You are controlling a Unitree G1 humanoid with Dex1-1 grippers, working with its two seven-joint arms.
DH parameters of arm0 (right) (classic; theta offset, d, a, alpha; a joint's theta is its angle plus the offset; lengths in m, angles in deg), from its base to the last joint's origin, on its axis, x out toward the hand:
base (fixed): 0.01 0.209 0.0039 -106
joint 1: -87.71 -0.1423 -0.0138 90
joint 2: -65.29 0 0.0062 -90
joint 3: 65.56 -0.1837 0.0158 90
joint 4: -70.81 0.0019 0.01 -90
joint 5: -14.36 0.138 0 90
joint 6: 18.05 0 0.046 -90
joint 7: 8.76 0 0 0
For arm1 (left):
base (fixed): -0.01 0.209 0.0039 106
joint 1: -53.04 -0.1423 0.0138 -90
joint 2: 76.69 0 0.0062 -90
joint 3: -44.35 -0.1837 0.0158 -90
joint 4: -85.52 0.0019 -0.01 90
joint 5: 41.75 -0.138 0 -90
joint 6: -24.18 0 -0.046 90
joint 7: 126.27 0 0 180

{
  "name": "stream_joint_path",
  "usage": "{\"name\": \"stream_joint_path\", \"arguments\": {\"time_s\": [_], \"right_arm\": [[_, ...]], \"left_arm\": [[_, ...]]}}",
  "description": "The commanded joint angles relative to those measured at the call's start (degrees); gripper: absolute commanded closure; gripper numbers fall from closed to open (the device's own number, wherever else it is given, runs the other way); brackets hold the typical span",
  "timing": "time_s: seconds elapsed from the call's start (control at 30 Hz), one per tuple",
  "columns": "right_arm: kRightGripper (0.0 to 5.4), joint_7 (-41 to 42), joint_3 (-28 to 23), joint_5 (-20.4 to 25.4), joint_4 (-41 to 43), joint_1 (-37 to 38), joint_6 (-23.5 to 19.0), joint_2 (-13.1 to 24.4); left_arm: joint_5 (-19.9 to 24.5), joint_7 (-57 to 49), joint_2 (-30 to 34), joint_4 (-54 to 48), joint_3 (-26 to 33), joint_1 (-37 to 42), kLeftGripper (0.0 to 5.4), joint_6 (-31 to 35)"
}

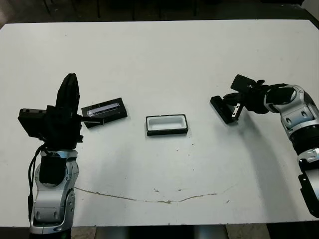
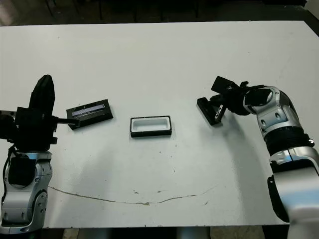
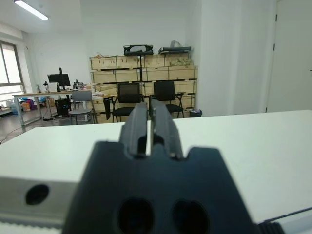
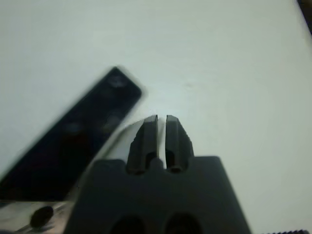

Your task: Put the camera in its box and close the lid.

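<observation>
Head view: the box (image 1: 167, 125) sits open mid-counter (image 1: 159, 59), the lid (image 1: 104, 111) just left of it, the camera (image 1: 223, 109) right, beside the right tool (image 1: 234, 102).

Left wrist: left tool (image 3: 150, 122) pressed together, empty.

Right wrist: blurred, fingers (image 4: 146, 134) apparently together beside the camera.

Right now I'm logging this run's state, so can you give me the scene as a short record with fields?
camera: black bar on the table's right side, beside the right gripper, outside the box
box: white-lined tray near the table's middle, open, nothing inside
lid: black slab with a silvery strip left of the box, flat on the table
left gripper: raised near the lid, fingers shut, holding nothing
right gripper: next to the camera, fingers shut, not gripping it
table: white
</observation>
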Motion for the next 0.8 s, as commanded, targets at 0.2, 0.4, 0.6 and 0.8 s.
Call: {"name": "stream_joint_path", "arguments": {"time_s": [0.2, 0.4, 0.6, 0.8], "right_arm": [[5.40, -20.46, -6.86, -0.44, 3.30, 7.69, 3.68, -0.97], [5.40, -18.09, -13.99, 8.39, 20.64, 13.36, 1.29, -1.32], [5.40, -13.84, -18.47, 19.01, 38.93, 18.04, -8.35, -2.13], [5.40, -13.08, -21.36, 27.37, 53.92, 21.44, -23.25, -1.39]], "left_arm": [[0.40, 0.07, -0.24, 1.19, -0.02, -0.82, 5.36, 0.29], [0.13, -0.09, -0.10, 1.04, 0.08, -1.07, 5.36, 0.47], [-0.50, -0.09, 0.05, 1.61, -0.05, -0.86, 5.36, 0.17], [-0.95, -0.21, 0.09, 1.89, -0.20, -0.75, 5.36, -0.07]]}}
